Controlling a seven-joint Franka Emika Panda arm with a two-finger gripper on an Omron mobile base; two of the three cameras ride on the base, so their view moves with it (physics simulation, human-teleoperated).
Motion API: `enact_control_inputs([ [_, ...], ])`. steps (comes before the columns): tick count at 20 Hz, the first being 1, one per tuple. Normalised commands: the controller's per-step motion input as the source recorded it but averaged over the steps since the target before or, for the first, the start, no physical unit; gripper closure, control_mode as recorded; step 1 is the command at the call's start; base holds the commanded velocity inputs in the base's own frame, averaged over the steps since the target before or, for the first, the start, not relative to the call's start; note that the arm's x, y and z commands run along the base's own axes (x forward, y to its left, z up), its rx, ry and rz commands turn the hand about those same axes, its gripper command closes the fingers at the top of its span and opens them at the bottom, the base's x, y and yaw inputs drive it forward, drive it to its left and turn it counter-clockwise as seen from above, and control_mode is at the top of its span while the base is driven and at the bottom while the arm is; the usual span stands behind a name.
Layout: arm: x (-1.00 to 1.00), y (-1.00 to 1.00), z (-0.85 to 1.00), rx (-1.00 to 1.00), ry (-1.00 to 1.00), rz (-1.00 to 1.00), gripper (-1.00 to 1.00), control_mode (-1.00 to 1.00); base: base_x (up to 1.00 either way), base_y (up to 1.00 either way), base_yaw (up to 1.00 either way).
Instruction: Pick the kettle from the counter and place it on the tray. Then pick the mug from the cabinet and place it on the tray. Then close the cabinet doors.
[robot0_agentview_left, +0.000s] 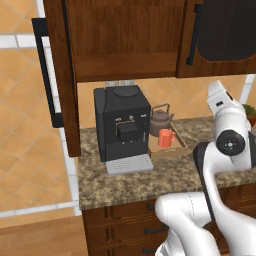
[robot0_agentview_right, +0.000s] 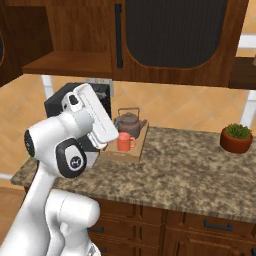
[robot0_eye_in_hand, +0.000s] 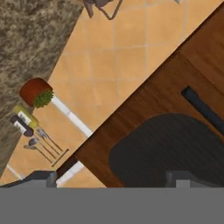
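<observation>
Cabinet (robot0_agentview_left: 125, 40), dark brown wood, hangs over the counter; its left door (robot0_agentview_left: 60, 75) stands swung out edge-on with a black bar handle, while the right door (robot0_agentview_right: 175, 40), with dark inset panel and black bar handle, faces the room and in the right base view looks flush with the cabinet front. The shelf inside (robot0_agentview_right: 70, 64) shows bare wood. Counter (robot0_agentview_right: 190, 170), speckled granite over dark drawers, carries a large black coffee machine (robot0_agentview_left: 122, 125) at left. Just right of the machine lies the light-wood tray (robot0_agentview_left: 177, 147), with both task items on it: the brown-grey kettle (robot0_agentview_left: 161, 120) toward the wall and the orange-red mug (robot0_agentview_left: 166, 138) in front of it, close together; contact between them cannot be judged. A small potted plant (robot0_agentview_right: 236, 138) sits well apart at the right end. Gripper (robot0_eye_in_hand: 116, 177): fingers set wide, nothing between them, pointed at the right door's dark panel in the hand view, with a tip (robot0_eye_in_hand: 41, 178) showing at the lower edge.
</observation>
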Motion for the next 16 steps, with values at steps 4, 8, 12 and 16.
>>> enact_control_inputs([
  [4,-0.50,0.68,0.45,-0.21,-0.05,-0.11,-1.00,-1.00,0.00,0.00,0.00],
  [8,-0.42,0.74,0.07,-0.22,0.00,-0.15,-1.00,-1.00,0.00,0.00,0.00],
  [12,-0.16,0.55,-0.20,-0.25,0.07,-0.10,-1.00,-1.00,0.00,0.00,0.00],
  [16,-0.07,0.24,-0.23,-0.29,-0.05,-0.07,-1.00,-1.00,0.00,0.00,0.00],
])
